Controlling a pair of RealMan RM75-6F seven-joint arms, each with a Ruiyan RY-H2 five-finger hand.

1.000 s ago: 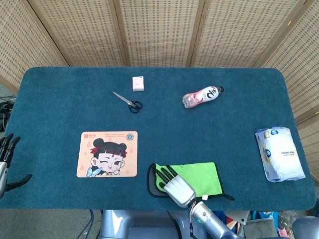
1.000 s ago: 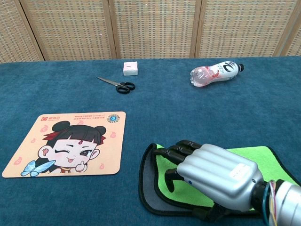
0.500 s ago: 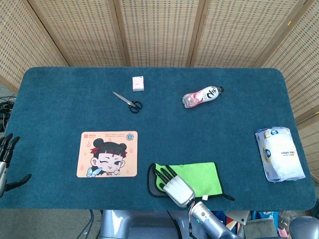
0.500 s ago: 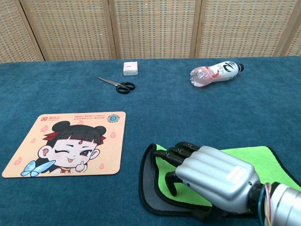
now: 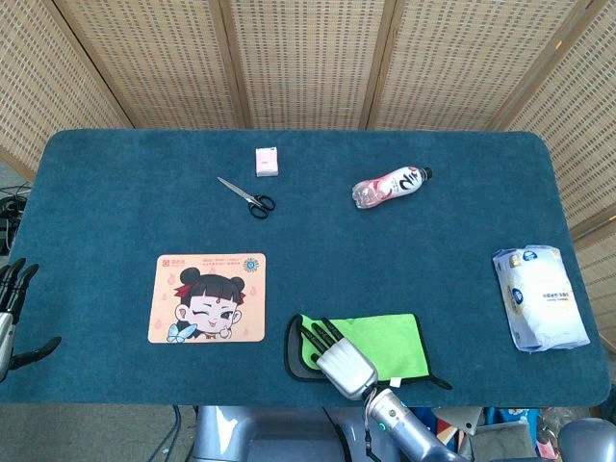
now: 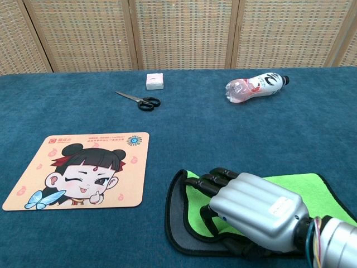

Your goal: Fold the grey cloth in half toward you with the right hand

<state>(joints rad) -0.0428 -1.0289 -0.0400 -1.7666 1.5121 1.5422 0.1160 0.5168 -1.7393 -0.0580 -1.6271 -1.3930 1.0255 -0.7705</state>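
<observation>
My right hand [image 6: 254, 206] lies palm down on the grey cloth [image 6: 184, 234] at the near edge of the tabletop [image 5: 115, 192]. The fingers [image 6: 215, 177] reach toward the cloth's left end and rest on it. The thumb is tucked beneath the palm against the fabric; I cannot tell whether it pinches the cloth or merely presses on it.

The cloth lies flat, near the tabletop's front edge and a little right of centre. Its bright green face [image 5: 390, 342] is up, with a dark grey band showing round the left and near edges. A thin dark strap trails from its right near corner [image 5: 438, 380].

My left hand [image 5: 12, 308] hangs off the tabletop's left end, fingers apart, holding nothing.

Other items noted: a cartoon-print mouse pad [image 5: 208, 297] just left of the cloth, not touching it; scissors [image 5: 246, 197] and a small pink box [image 5: 267, 161] toward the far side; a plastic bottle [image 5: 390, 186] lying on its side; a white and blue packet [image 5: 539, 296] near the right edge.
</observation>
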